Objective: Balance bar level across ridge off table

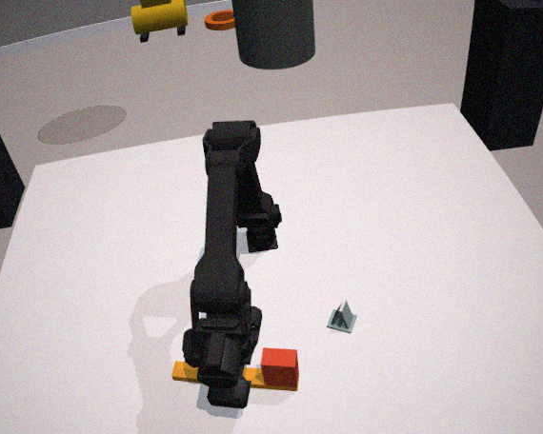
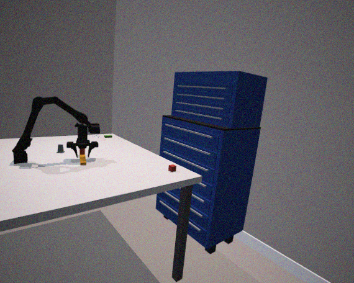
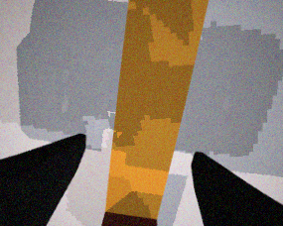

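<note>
For an onlooker reading the top view as a dial, twelve o'clock lies at its upper edge. The black arm (image 1: pixel 221 205) (image 2: pixel 30 122) reaches from its base toward six o'clock and bends down over the orange bar (image 1: pixel 184 371) (image 2: pixel 82 159) (image 3: pixel 149 99). The bar lies flat on the white worktop (image 1: pixel 387 228) (image 2: pixel 112 186), running roughly from nine to three o'clock. A red block (image 1: pixel 279 366) (image 2: pixel 82 151) (image 3: pixel 129 219) sits on its three o'clock end.

The fingers (image 2: pixel 90 152) are parted and released, one standing to each side of the bar. In the wrist view they enter from about eight and four o'clock, with a visible gap between each fingertip and the bar; nothing is grasped.

The grey-green ridge (image 1: pixel 345 314) (image 2: pixel 60 148), on its small square base, stands apart from the bar at about two o'clock. It bears nothing, and the bar is therefore unbalanced, its weight on the worktop.

In the exterior view, read on its own dial from the bar, a small red cube (image 2: pixel 172 168) rests near the worktop's corner at about three o'clock, and a flat green piece (image 2: pixel 108 136) lies at about one o'clock. A blue drawer cabinet (image 2: pixel 202 149) stands beyond the worktop.
</note>
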